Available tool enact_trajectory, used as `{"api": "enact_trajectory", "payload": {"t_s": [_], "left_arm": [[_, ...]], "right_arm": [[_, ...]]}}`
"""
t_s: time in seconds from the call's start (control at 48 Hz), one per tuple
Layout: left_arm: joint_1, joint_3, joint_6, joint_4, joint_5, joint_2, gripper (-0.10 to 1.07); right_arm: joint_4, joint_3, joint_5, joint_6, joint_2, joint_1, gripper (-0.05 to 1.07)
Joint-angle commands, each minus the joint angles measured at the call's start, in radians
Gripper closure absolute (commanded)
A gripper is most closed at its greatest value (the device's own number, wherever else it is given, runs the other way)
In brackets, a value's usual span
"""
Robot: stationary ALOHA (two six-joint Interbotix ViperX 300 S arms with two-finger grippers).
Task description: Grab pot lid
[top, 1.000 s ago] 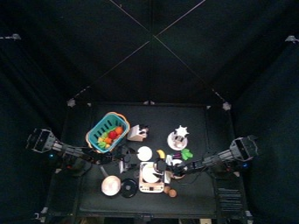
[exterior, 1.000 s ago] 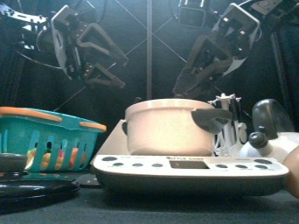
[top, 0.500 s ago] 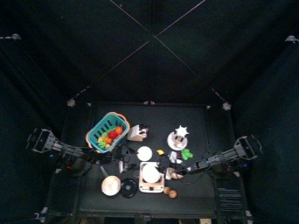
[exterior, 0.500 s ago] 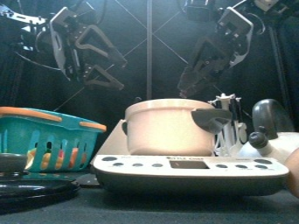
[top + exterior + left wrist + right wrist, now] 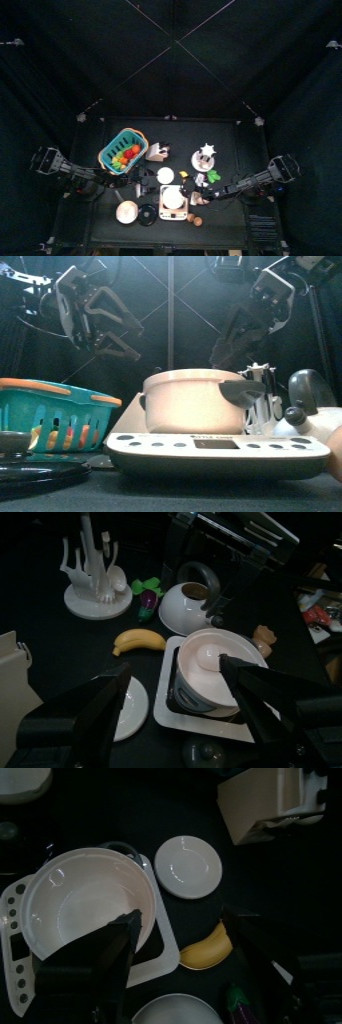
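Observation:
The pot lid [image 5: 128, 212] is a dark disc lying flat at the table's front left, and it also shows at an edge of the right wrist view [image 5: 19, 782]. My left gripper [image 5: 111, 184] hangs open above the table between the teal basket [image 5: 123, 150] and the lid, holding nothing. In the left wrist view [image 5: 171, 672] its jaws frame the white pot [image 5: 207, 680]. My right gripper [image 5: 214, 192] is open and empty, raised to the right of the pot [image 5: 173, 197]. The lid shows at the left of the front view.
The pot stands on a white base with buttons [image 5: 221, 452]. A smaller white disc [image 5: 190, 866] and a banana [image 5: 207, 949] lie behind it. A white kettle [image 5: 187, 604], a white rack [image 5: 91, 582], a tan box [image 5: 274, 798] and a pale beige pan are nearby.
My right gripper has drawn back a little to the right and up. My left arm has not moved. The lid lies where it was.

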Motion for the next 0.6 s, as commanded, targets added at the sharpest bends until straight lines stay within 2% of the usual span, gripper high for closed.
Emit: {"api": "enact_trajectory", "payload": {"t_s": [0.0, 0.042, 0.188, 0.354, 0.479, 0.583], "left_arm": [[-0.003, -0.005, 0.002, 0.002, 0.083, -0.02, -0.04], [-0.005, -0.005, 0.002, 0.002, 0.115, -0.025, -0.04], [-0.015, -0.017, 0.002, 0.017, 0.353, -0.038, -0.04], [-0.018, -0.048, 0.008, 0.028, 0.561, -0.037, -0.04], [-0.043, -0.06, 0.006, 0.091, 0.62, -0.035, -0.04], [-0.115, -0.063, 0.003, 0.16, 0.597, -0.026, -0.04]], "right_arm": [[-0.011, -0.034, -0.017, 0.0, -0.014, 0.012, 0.07], [-0.012, -0.035, -0.018, -0.002, -0.012, 0.014, 0.07], [-0.015, -0.032, -0.017, 0.0, -0.012, 0.014, 0.07], [-0.015, -0.021, 0.0, 0.0, -0.017, 0.008, 0.07], [-0.002, 0.011, 0.035, 0.008, -0.031, 0.009, 0.07], [0.015, 0.031, 0.057, 0.009, -0.055, 0.014, 0.07]]}}
